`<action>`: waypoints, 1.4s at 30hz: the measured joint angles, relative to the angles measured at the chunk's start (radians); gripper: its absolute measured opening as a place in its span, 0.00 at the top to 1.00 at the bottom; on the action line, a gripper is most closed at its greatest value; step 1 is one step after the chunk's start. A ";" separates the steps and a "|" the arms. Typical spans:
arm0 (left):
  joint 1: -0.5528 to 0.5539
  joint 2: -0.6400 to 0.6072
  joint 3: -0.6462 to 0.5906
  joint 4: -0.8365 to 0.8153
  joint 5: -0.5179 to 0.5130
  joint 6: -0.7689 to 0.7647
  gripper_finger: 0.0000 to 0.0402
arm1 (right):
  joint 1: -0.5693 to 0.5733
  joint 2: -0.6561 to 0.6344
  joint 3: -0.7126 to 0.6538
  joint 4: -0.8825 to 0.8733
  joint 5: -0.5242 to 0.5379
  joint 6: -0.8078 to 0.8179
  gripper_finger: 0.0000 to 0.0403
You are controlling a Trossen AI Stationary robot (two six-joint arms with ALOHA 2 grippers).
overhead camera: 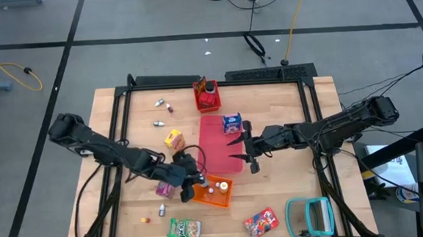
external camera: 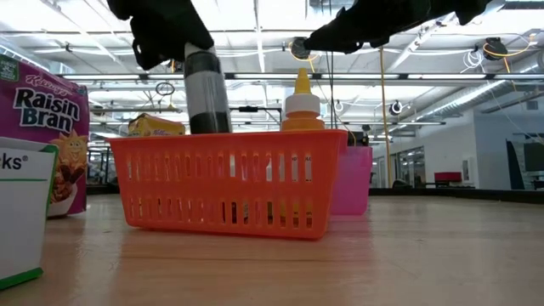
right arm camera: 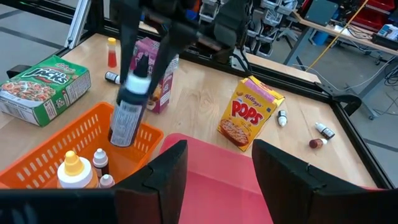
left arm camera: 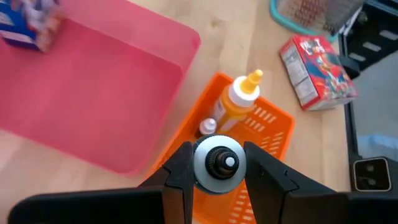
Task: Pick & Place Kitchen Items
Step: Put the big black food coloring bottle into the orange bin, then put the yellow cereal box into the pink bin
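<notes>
My left gripper [overhead camera: 191, 180] is shut on a dark bottle with a grey cap [external camera: 206, 93] at the far-left corner of the orange bin [overhead camera: 218, 194]. The bottle also shows in the right wrist view [right arm camera: 127, 109] and end-on in the left wrist view [left arm camera: 217, 163]. In the bin stand a yellow-orange squeeze bottle [left arm camera: 239, 99] and small bottles [right arm camera: 99, 163]. My right gripper [overhead camera: 235, 149] is open and empty over the pink bin [overhead camera: 214, 137]. My left gripper pinches the bottle's upper end, just below its cap [right arm camera: 134, 84], between its two fingers [left arm camera: 177, 180]. The fingers come from above, slanting down. The bottle hangs nearly upright below them, its lower end [right arm camera: 121, 138] dipping below the orange bin's rim; whether it touches the floor I cannot tell.
A pink-purple Raisin Bran carton [external camera: 42, 127] stands left of the orange bin. A yellow Pops carton [right arm camera: 249, 112], a blue carton [overhead camera: 231, 122], a green packet [overhead camera: 184, 228], a red packet [overhead camera: 261, 220], loose tiny bottles [overhead camera: 158, 123], a far red bin [overhead camera: 206, 97] and a teal-framed object [overhead camera: 309, 217] lie around.
</notes>
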 joint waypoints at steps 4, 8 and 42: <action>0.011 0.049 0.035 -0.025 0.023 0.014 0.76 | 0.000 0.000 0.000 -0.001 0.000 0.000 0.57; 0.024 0.081 0.066 -0.071 0.024 0.017 0.76 | 0.000 0.000 0.000 -0.001 0.000 0.001 0.57; 0.052 0.182 0.067 -0.043 0.046 0.042 0.31 | 0.000 0.000 0.000 -0.001 0.000 -0.009 0.57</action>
